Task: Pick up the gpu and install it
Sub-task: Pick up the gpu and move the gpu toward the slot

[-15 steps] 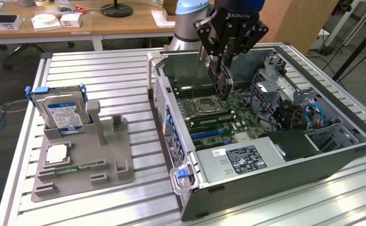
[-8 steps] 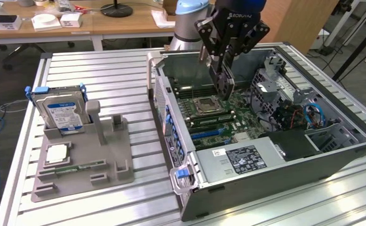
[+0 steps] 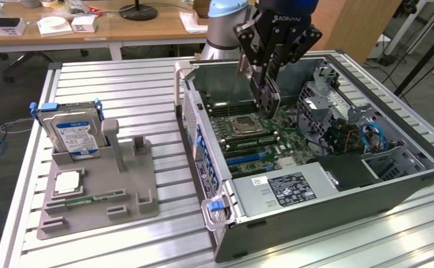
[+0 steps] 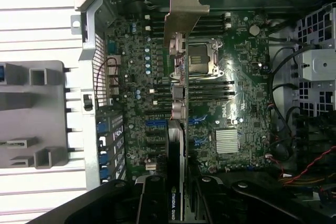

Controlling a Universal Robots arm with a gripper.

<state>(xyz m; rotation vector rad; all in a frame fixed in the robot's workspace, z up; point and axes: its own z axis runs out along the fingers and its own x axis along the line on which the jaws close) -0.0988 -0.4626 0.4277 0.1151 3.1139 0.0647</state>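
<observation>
Claw (image 4: 178, 195) pinching gpu (image 4: 177, 140) edge-on over motherboard (image 4: 241, 77); hard drive (image 3: 70, 131) in holder (image 3: 98, 198).

Black gripper (image 3: 267, 89), blue-capped grey arm (image 3: 225, 30)

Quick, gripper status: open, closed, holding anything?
Gripper: closed on the gpu, holding it edge-on above the motherboard inside the open computer case.
</observation>
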